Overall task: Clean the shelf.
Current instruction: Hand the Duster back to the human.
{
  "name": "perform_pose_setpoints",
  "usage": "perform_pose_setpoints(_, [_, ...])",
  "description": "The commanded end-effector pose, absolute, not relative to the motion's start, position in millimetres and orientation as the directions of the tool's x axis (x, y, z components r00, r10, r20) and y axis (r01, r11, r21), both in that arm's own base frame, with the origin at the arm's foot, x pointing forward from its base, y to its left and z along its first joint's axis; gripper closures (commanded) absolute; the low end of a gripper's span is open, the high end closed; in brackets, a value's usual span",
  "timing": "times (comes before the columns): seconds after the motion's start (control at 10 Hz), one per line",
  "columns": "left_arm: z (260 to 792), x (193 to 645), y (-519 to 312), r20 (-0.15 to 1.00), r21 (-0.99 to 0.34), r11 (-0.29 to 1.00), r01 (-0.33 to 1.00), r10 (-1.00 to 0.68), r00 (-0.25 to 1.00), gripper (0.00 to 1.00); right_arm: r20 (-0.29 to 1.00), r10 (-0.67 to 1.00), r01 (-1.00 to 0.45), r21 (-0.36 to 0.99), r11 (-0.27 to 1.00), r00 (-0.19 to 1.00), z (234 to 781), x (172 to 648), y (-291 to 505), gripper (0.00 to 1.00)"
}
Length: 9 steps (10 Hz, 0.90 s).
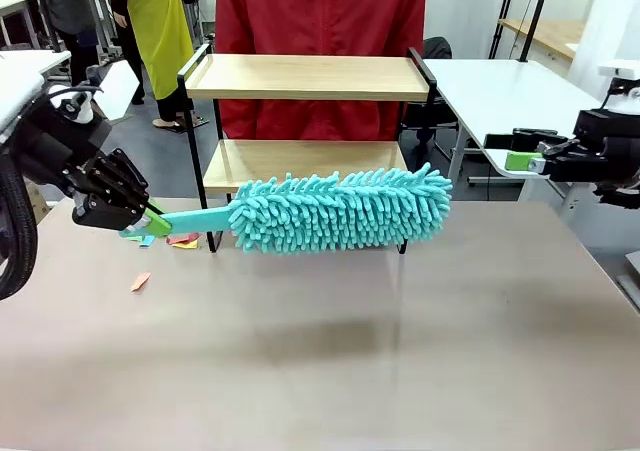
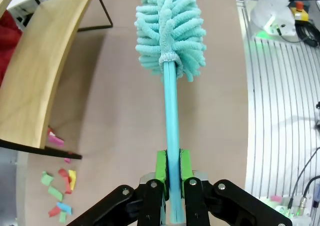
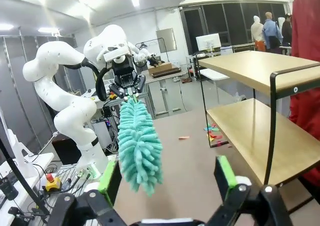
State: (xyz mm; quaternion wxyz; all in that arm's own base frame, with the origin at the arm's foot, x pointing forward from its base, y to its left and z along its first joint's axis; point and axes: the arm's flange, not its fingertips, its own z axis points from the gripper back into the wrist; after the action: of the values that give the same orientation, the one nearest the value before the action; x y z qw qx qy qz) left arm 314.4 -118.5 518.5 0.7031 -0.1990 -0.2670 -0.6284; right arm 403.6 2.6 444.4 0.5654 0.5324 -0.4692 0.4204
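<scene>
With the left gripper clamped on the teal duster just before the shelf at the table's far side, holding it still seems in hand; next, bring in the right gripper, now spread idle

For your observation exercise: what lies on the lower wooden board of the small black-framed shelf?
The lower board looks bare where visible; the fluffy turquoise microfibre duster covers its front edge, hiding anything there.

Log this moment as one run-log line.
left claw: shut on duster handle | right claw: open, idle | duster: in front of shelf | paper scraps: on table
</scene>
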Motion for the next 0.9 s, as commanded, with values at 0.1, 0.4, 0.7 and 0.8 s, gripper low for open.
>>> perform_pose_setpoints(0.1, [519.5,313.6,-116.9,0.63,0.046,0.149,0.988,-0.772,0.087,0.87,0.996,-0.01,-0.989,0.089,0.116,0.088,455.9,391.4,7.4,0.0])
perform_pose_setpoints(0.4, [519.5,313.6,-116.9,0.63,0.046,0.149,0.988,-0.772,0.087,0.87,0.997,0.077,-0.993,-0.014,0.114,-0.005,473.7,395.9,29.6,0.0])
perform_pose_setpoints(0.7, [519.5,313.6,-116.9,0.63,0.046,0.149,0.988,-0.772,0.087,0.87,0.974,0.203,-0.993,0.085,0.081,0.1,467.0,409.7,54.5,0.0])
perform_pose_setpoints(0.8, [519.5,313.6,-116.9,0.63,0.046,0.149,0.988,-0.772,0.087,0.87,0.966,0.224,-0.991,0.113,0.072,0.126,461.8,409.3,60.7,0.0])
